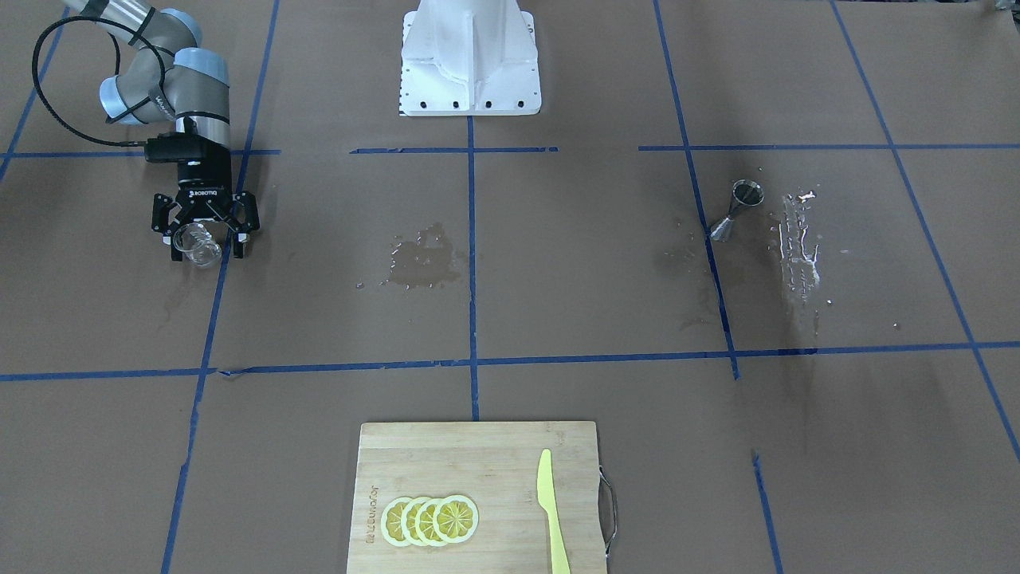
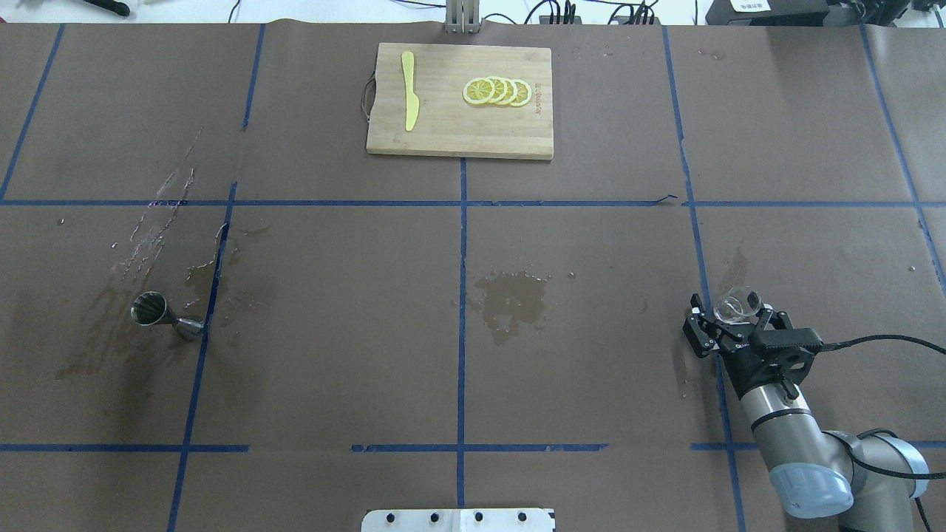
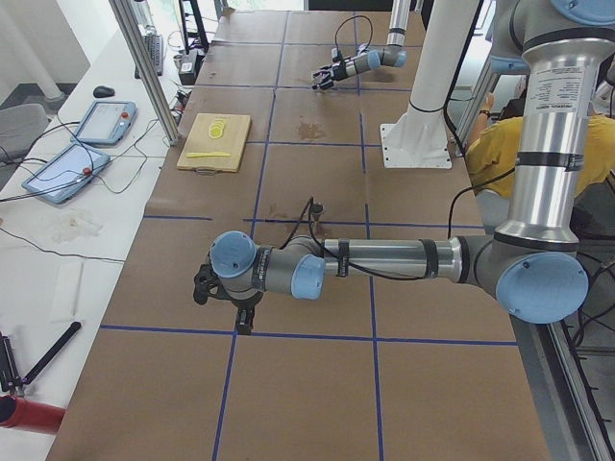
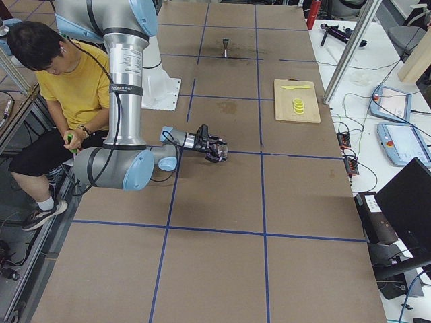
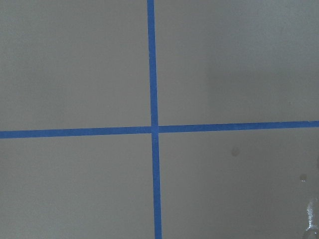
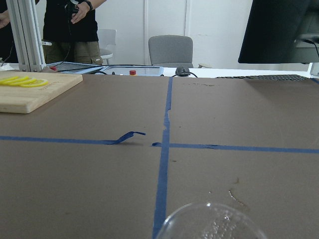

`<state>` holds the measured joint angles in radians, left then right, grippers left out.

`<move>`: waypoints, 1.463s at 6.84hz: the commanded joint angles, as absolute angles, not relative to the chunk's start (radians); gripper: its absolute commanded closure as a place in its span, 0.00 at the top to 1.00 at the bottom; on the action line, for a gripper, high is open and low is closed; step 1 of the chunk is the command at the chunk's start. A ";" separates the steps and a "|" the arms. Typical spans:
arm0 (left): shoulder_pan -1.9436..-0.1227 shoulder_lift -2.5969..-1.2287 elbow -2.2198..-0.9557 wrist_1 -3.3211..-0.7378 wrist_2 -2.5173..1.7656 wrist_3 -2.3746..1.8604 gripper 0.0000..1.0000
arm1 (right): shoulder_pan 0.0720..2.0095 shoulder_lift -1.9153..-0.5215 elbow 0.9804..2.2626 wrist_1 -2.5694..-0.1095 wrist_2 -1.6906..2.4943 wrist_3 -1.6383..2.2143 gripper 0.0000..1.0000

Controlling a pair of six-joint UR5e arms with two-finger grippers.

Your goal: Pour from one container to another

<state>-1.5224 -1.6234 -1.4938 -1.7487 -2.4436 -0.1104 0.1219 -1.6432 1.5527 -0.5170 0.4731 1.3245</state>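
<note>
Right hand (image 2: pixel 733 316), open around the tilted glass (image 2: pixel 739 303); jigger (image 2: pixel 164 315) well apart, beyond a wet patch (image 2: pixel 511 299).

Wooden board (image 1: pixel 446 454) at the table edge opposite the base, with four overlapping lemon slices (image 1: pixel 430 520) and a yellow knife (image 1: pixel 550 510) lying apart on it. Blue tape grid (image 1: pixel 472 279) on brown paper. Wet stain (image 1: pixel 422 259) mid-table. Person in yellow (image 4: pixel 74 87) seated beside.

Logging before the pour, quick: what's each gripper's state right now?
Left gripper: cannot be told.
Right gripper: open around the clear glass.
</note>
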 commanded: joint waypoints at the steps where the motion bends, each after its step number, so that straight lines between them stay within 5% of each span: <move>1: -1.522 -1.624 -1.494 -1.749 -2.444 -0.110 1.00 | 0.123 -1.643 1.558 -0.515 0.469 1.324 1.00; 8: -1.522 -1.628 -1.497 -1.749 -2.445 -0.110 1.00 | 0.146 -1.658 1.699 -0.515 0.391 1.168 1.00; 10: -1.523 -1.628 -1.497 -1.749 -2.445 -0.110 1.00 | 0.310 -1.649 1.744 -0.517 0.666 1.081 1.00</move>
